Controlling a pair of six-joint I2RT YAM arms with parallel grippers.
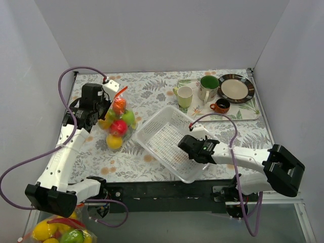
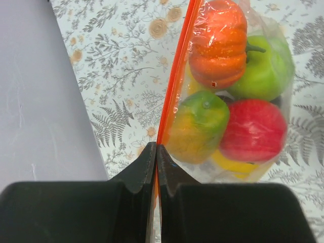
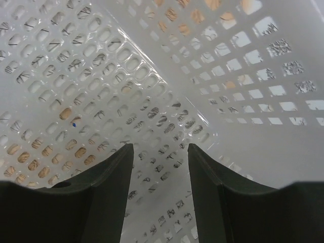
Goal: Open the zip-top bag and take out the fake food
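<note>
The clear zip-top bag [image 1: 117,121] with a red zip strip [image 2: 174,86] stands on the table at the left, full of fake food [image 2: 238,101]: an orange pumpkin, green, red and yellow pieces. My left gripper [image 1: 104,98] is shut on the bag's red strip at its top edge; in the left wrist view [image 2: 156,149] the strip runs between the closed fingertips. My right gripper [image 1: 186,147] is open and empty over the white perforated basket [image 1: 167,136], whose floor fills the right wrist view [image 3: 159,152].
A tray at the back right carries a pale green cup [image 1: 184,96], a green-lined mug [image 1: 207,87], a small brown cup [image 1: 220,106] and a plate [image 1: 236,88]. A second bag of yellow and green fruit [image 1: 58,232] lies below the table's near edge at the left. White walls close in the table.
</note>
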